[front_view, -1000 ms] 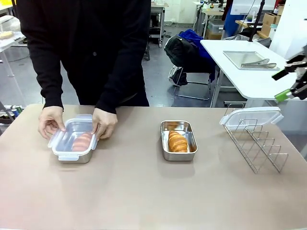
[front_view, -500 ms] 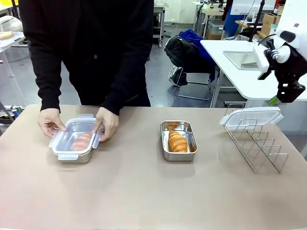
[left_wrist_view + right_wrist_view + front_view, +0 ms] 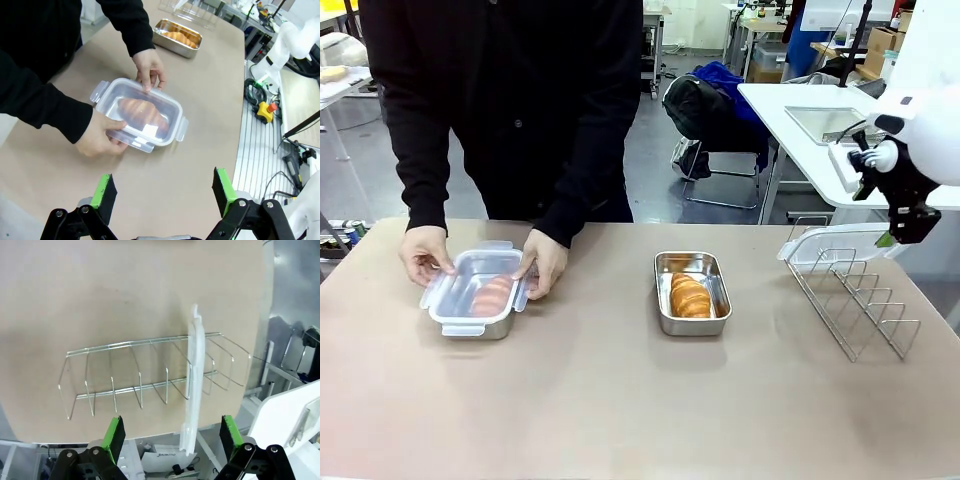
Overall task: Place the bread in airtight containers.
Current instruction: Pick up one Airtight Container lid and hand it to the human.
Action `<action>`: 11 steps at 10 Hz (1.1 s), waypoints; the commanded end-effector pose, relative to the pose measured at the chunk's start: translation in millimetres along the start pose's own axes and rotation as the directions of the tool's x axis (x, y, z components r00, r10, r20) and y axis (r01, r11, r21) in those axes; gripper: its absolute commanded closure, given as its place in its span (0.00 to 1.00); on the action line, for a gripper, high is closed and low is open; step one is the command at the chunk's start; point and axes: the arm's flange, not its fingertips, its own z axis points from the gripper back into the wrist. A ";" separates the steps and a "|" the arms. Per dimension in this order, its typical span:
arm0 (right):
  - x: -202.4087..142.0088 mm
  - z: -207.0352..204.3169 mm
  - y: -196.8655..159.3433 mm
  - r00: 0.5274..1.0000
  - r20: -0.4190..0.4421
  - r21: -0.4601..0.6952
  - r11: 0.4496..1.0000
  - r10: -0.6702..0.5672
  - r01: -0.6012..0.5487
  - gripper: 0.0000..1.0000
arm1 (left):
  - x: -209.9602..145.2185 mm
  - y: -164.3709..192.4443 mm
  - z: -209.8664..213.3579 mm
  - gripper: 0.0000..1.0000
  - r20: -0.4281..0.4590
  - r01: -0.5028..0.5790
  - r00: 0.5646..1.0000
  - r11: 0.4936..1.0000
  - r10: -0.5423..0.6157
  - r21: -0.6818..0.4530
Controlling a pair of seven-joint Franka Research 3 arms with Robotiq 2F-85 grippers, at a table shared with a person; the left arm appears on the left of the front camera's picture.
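Table (image 3: 620, 400): flat, matte tan top.

Left tin (image 3: 475, 300): small rectangular steel, rounded corners, a clear snap lid (image 3: 140, 112) on it. One ridged golden croissant (image 3: 142, 112) shows through the plastic. A person's hands (image 3: 425, 255) rest at both long sides of the lid; whether every clip is down cannot be told.

Middle tin (image 3: 692, 292): same shiny steel, uncovered, holding the second croissant (image 3: 690, 296), oblong and brown, lengthwise inside.

Rack (image 3: 850, 300): thin bright wire, several upright loops, near the table's right edge. A second clear lid (image 3: 843, 242) lies tilted across its far end; from the right wrist it stands edge-on between the loops.

Right gripper (image 3: 898, 232): black, green pads, jaws wide and empty, just above that lid's right end.

Left gripper (image 3: 165, 192): jaws wide, empty, above the table, apart from the covered tin.
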 end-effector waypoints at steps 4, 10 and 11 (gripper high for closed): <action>-2.9 -46.9 -11.2 1.000 -0.015 0.004 1.000 -0.017 0.017 0.00 | 1.5 -2.8 0.6 0.00 0.000 0.011 1.000 1.000 -0.011 -0.003; -4.8 -49.0 -13.2 0.999 -0.034 -0.024 0.999 -0.028 0.027 0.87 | 1.5 -2.8 0.6 0.00 0.000 0.011 1.000 1.000 -0.011 -0.003; -4.8 -48.3 -12.7 0.999 -0.036 -0.027 0.999 -0.027 0.026 0.96 | 1.5 -2.8 0.6 0.00 0.000 0.011 1.000 1.000 -0.011 -0.003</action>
